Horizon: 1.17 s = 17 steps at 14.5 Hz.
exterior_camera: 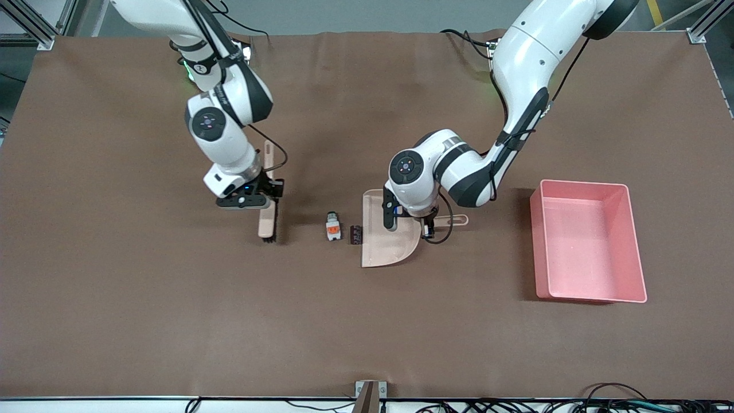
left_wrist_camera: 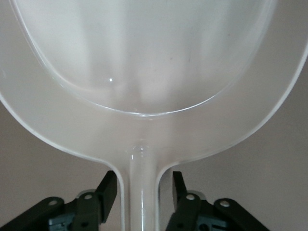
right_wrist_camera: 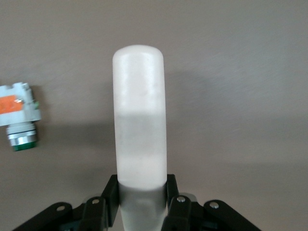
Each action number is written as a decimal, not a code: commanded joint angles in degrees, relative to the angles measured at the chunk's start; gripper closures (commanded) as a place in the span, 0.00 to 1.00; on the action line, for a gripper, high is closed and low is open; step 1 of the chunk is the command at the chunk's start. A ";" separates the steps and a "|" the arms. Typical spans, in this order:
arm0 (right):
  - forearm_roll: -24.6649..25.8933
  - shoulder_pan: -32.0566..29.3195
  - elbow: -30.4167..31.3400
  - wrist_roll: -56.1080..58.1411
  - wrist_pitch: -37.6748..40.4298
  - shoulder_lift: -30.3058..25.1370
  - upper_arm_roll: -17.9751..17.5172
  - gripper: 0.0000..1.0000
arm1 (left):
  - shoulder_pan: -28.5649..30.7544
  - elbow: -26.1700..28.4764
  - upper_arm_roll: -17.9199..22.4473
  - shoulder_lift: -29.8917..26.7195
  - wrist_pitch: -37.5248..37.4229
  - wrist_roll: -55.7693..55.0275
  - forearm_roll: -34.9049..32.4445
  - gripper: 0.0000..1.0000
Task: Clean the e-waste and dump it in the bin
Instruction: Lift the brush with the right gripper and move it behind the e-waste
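Observation:
The e-waste lies mid-table: a white component with an orange label point(exterior_camera: 332, 227) and a small dark block point(exterior_camera: 356, 234), side by side just off the open edge of the beige dustpan point(exterior_camera: 385, 241). The component also shows in the right wrist view point(right_wrist_camera: 19, 113). My right gripper point(exterior_camera: 265, 196) is shut on the beige brush point(exterior_camera: 267, 222), whose bristles are held above the table toward the right arm's end from the e-waste. The brush runs up the middle of the right wrist view point(right_wrist_camera: 139, 120). My left gripper point(exterior_camera: 427, 228) is open, its fingers point(left_wrist_camera: 108, 190) straddling the dustpan handle point(left_wrist_camera: 143, 192) without touching it. The pink bin point(exterior_camera: 590, 289) stands toward the left arm's end.
A brown cloth covers the whole table point(exterior_camera: 172, 321). The dustpan's handle end point(exterior_camera: 459, 219) points toward the bin. A clamp point(exterior_camera: 370, 396) sits at the table edge nearest the front camera.

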<state>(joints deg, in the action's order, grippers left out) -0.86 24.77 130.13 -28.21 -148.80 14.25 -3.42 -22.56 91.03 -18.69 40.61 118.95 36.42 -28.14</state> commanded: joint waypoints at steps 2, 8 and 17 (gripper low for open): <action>0.34 5.37 -9.87 -8.86 0.79 9.10 0.70 0.99 | 0.50 2.22 -0.30 -2.03 0.76 -0.30 -0.87 0.48; -0.37 6.17 -22.55 -10.63 11.16 16.41 0.61 1.00 | 0.50 2.22 -0.30 -1.94 0.76 -0.30 -0.69 0.67; -1.95 12.06 -23.34 -21.53 7.21 17.56 0.61 0.99 | 0.41 2.05 -0.30 -1.94 -0.03 -0.30 -0.60 0.73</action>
<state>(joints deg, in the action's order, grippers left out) -1.99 35.68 107.15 -47.71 -140.15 31.64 -3.17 -22.50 91.28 -18.69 40.58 119.03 36.36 -28.14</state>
